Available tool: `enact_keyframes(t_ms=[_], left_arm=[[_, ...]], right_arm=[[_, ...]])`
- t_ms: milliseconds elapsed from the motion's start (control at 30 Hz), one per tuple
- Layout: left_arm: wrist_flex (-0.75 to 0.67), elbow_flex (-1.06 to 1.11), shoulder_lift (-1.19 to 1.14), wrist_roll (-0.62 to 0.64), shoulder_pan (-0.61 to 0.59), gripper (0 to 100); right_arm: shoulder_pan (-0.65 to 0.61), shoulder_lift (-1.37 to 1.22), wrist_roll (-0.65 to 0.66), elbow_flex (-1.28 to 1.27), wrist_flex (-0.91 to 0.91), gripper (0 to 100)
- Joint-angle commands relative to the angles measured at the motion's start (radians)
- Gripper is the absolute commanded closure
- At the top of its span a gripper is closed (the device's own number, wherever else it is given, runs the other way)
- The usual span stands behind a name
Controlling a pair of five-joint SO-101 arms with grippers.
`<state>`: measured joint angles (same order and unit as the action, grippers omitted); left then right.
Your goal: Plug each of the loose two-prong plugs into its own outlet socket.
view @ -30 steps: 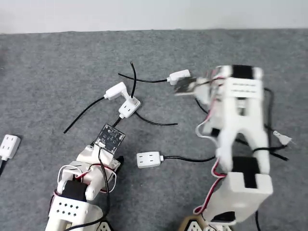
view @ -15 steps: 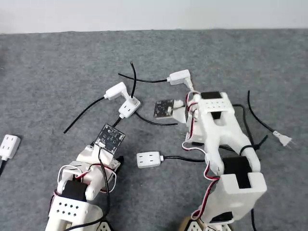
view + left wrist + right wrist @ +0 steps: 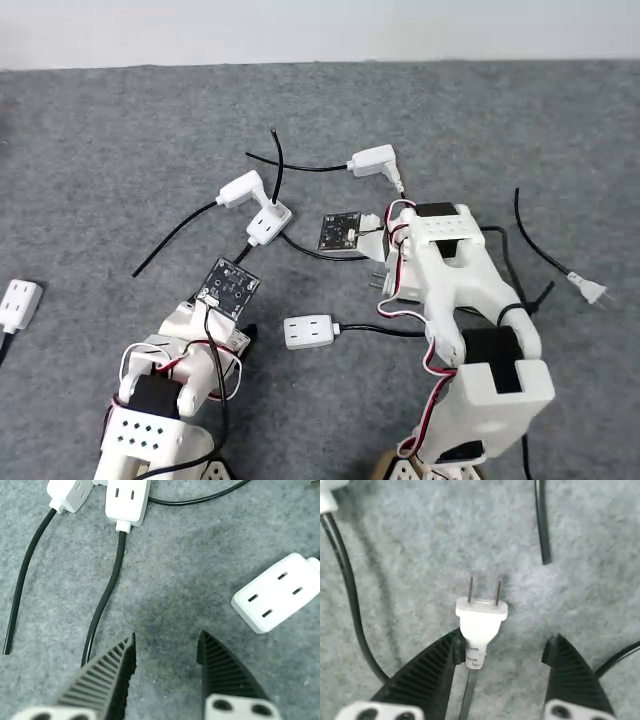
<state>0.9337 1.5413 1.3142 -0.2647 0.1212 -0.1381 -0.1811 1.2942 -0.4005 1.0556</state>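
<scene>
Right gripper (image 3: 505, 639) spread wide around the small white two-prong plug (image 3: 481, 617), near the white four-slot outlet block (image 3: 308, 331). Prongs point straight ahead, body close against one finger, right arm nearest!

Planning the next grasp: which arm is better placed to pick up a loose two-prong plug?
Right: a two-prong plug lies inside the open right gripper; the left gripper hovers open over bare carpet.

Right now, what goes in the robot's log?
left tool: open, empty | right tool: open, astride loose plug | plug: lying flat, prongs bare, not gripped
</scene>
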Motion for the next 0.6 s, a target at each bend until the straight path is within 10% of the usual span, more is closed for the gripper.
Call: enact_keyframes(t_ms=[0,567], left_arm=[[-0.025,-0.007,0.009,0.003,0.008,81],[-0.026,-0.007,0.009,0.003,0.009,81]], right_arm=[[-0.031,0.054,-0.011,0.005,0.024,77.5],[-0.035,0.044,-0.011,0.002,-0.01,78.0]])
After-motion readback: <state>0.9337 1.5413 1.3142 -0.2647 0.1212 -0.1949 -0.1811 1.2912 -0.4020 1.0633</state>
